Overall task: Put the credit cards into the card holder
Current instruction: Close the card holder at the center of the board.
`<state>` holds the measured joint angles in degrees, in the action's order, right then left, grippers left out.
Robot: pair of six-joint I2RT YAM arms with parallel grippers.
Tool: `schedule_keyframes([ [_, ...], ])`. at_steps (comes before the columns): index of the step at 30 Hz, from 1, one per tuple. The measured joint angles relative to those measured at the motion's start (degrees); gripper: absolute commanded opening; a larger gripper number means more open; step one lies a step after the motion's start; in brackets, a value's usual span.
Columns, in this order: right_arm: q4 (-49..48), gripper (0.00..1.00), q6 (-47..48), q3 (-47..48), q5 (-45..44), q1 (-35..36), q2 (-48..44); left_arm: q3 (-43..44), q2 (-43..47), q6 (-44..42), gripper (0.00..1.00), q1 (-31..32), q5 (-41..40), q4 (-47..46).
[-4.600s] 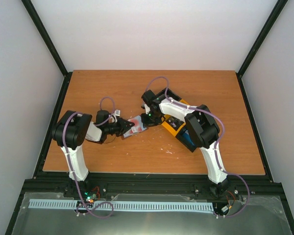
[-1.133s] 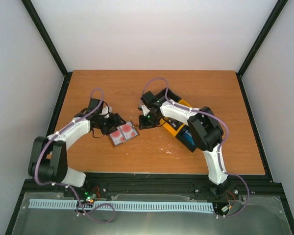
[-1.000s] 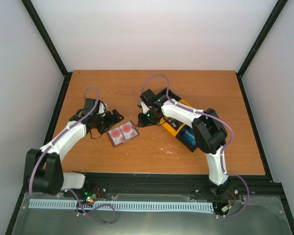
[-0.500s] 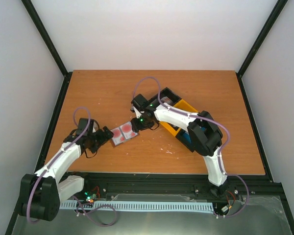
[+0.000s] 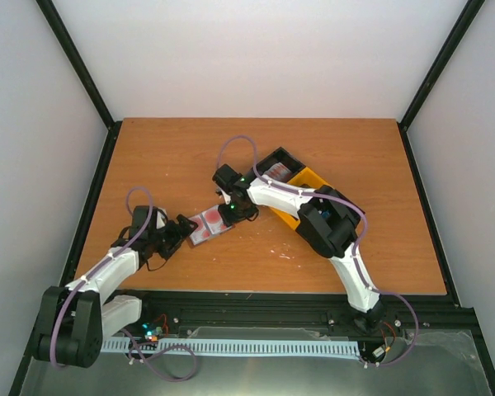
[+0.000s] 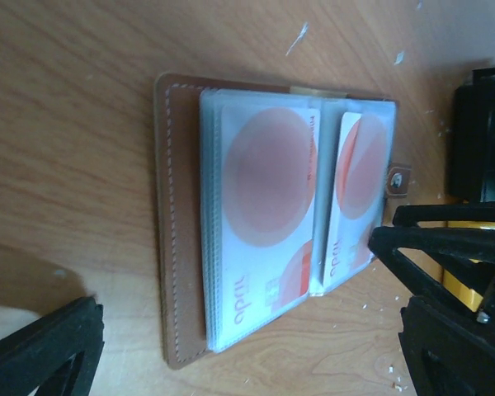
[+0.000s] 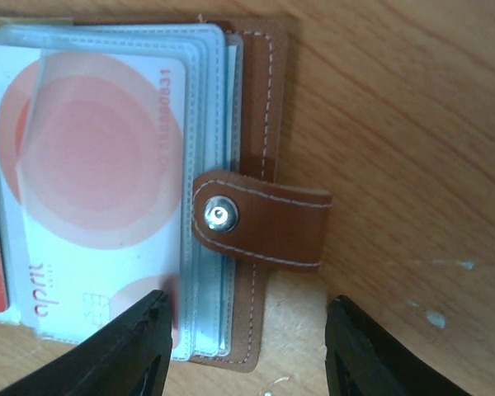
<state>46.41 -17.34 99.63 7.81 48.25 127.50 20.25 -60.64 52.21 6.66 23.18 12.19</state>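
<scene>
Over the last second the left arm has swung back toward its base, and the right arm has shifted slightly at the card holder (image 5: 207, 224), which has stayed put on the table (image 5: 165, 157). The holder lies spread open just ahead of the left gripper (image 5: 180, 227), whose jaws gape wide and touch nothing. The right gripper (image 5: 231, 210) hovers over the holder's far edge, jaws apart and empty. Red-and-white credit cards (image 6: 268, 214) sit in the clear sleeves, and the snap tab (image 7: 260, 219) lies ahead of the right fingers. Nothing pins the holder, so a closing or sweeping right gripper would likely drag it, or pinch a sleeve and work a card loose.
</scene>
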Motion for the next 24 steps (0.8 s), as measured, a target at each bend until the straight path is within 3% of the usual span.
schedule_keyframes([
  [12,0.55,0.39,1.92,1.31,0.96,-0.02,1.18,-1.07,-7.34,-0.79,0.97,-0.20,3.37,-14.34],
  [24,0.57,0.35,2.03,1.51,4.85,-1.11,1.51,-3.34,-11.82,-2.95,0.92,-1.01,14.10,-26.38],
])
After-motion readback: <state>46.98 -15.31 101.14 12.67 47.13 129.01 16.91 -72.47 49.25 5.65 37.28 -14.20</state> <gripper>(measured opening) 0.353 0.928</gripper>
